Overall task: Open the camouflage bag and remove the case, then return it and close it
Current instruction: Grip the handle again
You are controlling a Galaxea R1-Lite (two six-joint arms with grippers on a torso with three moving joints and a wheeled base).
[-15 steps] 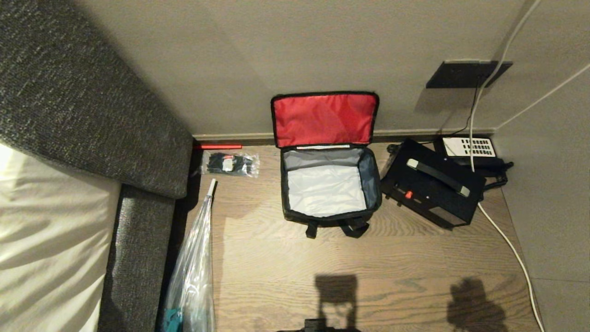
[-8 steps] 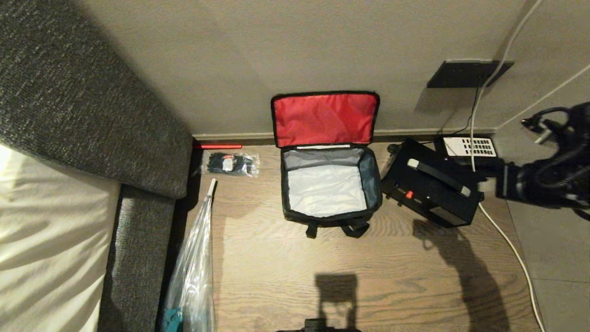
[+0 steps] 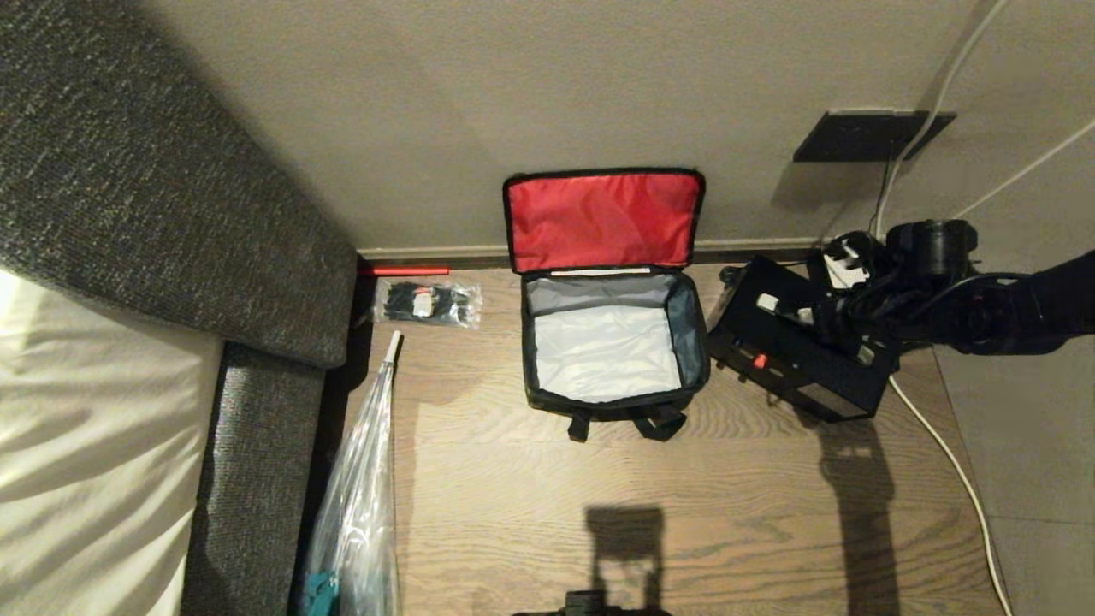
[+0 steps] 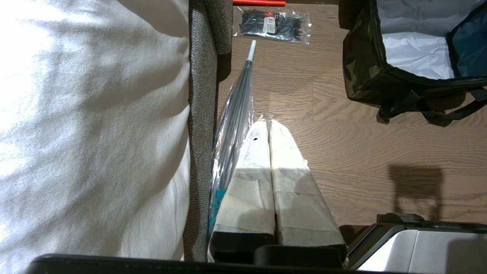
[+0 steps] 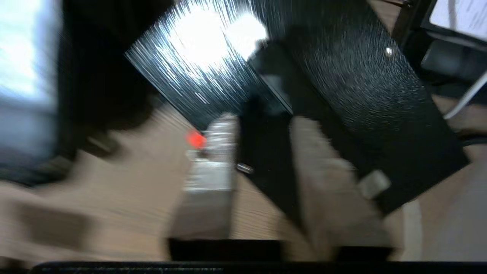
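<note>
Black right arm reaches in from the right edge of the head view, roughly level, its wrist over the case. Right gripper hangs above the case's top face near the handle; the jaws stand partly apart with a clear gap between the two pale fingers, nothing between them. Contact with the case cannot be told; the right wrist view is motion-blurred.

Left gripper is parked well above the floor beside the grey sofa, pointing obliquely down and forward; its jaws are pressed together, holding nothing.

Camouflage bag sits on the floor against the wall, lid thrown back upright, red lining showing. Its interior is grey-white lining only, nothing lying in it.

Case rests on the floor just to the right of the bag, turned at an angle, red button on the near side. A telephone lies behind it, partly hidden by the arm. White cable runs along the floor to the right.

Packet of black ties lies left of the bag, near the sofa.
</note>
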